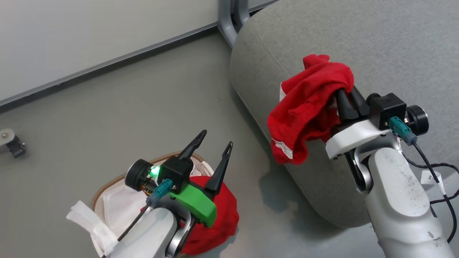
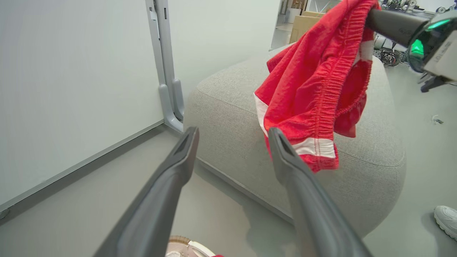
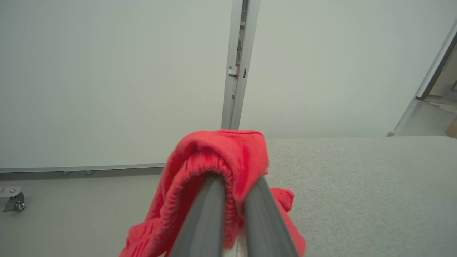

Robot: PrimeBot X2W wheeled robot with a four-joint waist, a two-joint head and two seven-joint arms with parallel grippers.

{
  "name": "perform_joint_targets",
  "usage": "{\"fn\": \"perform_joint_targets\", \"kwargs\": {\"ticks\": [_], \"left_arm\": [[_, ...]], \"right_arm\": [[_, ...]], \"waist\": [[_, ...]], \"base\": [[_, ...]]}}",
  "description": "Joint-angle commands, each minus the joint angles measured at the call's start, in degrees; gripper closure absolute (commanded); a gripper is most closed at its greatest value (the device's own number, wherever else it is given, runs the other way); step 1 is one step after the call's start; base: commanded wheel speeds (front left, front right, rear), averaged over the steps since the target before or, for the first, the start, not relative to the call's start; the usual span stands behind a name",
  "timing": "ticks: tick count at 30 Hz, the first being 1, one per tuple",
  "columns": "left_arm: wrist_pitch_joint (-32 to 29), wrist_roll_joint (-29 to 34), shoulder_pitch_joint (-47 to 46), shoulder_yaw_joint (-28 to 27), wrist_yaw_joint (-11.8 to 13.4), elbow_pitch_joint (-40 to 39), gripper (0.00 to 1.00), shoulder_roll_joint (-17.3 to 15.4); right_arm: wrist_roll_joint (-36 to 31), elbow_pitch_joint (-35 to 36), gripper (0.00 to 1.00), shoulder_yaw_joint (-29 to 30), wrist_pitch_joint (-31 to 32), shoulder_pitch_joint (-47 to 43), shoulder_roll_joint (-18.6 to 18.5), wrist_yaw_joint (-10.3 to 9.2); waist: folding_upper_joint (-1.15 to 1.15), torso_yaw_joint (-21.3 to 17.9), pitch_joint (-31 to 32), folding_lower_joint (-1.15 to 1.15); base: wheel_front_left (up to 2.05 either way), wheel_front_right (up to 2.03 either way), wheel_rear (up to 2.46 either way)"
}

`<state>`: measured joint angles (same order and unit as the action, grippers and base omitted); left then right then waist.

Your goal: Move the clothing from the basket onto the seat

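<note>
1. Garment (image 1: 308,104), red, pinched at its elastic waistband by the right gripper (image 1: 349,98); the fingers are pressed together on the cloth.
2. It hangs at the rounded edge of the seat (image 1: 376,43); its long axis runs down from the fingers, white-striped hem lowest, pointing to the floor (image 1: 143,107).
3. Second garment (image 1: 226,215) lies bunched in the basket (image 1: 104,186), on the floor beside the seat.
4. Left gripper (image 1: 217,138) hovers above the basket; fingers spread, holding nothing.
</note>
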<state>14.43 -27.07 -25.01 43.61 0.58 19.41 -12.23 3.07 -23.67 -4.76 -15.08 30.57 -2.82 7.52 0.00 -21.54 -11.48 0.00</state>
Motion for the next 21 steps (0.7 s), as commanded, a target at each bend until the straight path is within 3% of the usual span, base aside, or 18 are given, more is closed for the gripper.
{"fn": "perform_joint_targets", "kwargs": {"ticks": [1, 7, 16, 21], "left_arm": [[-0.13, 0.75, -0.83, 0.16, 0.06, 0.17, 0.0, -0.45], [-0.67, 1.21, -1.44, 1.28, 0.04, -0.7, 0.0, -0.34], [-1.72, 1.82, -2.67, 2.15, 0.29, -1.85, 0.0, -0.85], [-2.55, 2.55, -3.95, 3.17, -0.06, -2.82, 0.0, -0.66]], "right_arm": [[-0.02, 0.18, 1.0, 0.22, -0.14, -1.0, -0.13, -0.06], [-1.23, 0.28, 1.0, 1.61, -0.14, -2.17, -0.14, -0.06], [-2.97, -0.12, 1.0, 3.49, -0.14, 0.46, -0.14, -0.06], [-4.15, -2.9, 1.0, 3.86, -0.14, 5.75, -2.53, -0.06]], "waist": [[0.0, -3.35, -2.6, 0.0], [0.0, -3.42, -3.84, 0.0], [0.0, -0.36, -6.41, 0.0], [0.0, 2.26, -9.05, 0.0]], "base": [[0.0, 0.0, 0.0], [0.0, 0.0, 0.0], [0.0, 0.0, 0.0], [0.0, 0.0, 0.0]]}}
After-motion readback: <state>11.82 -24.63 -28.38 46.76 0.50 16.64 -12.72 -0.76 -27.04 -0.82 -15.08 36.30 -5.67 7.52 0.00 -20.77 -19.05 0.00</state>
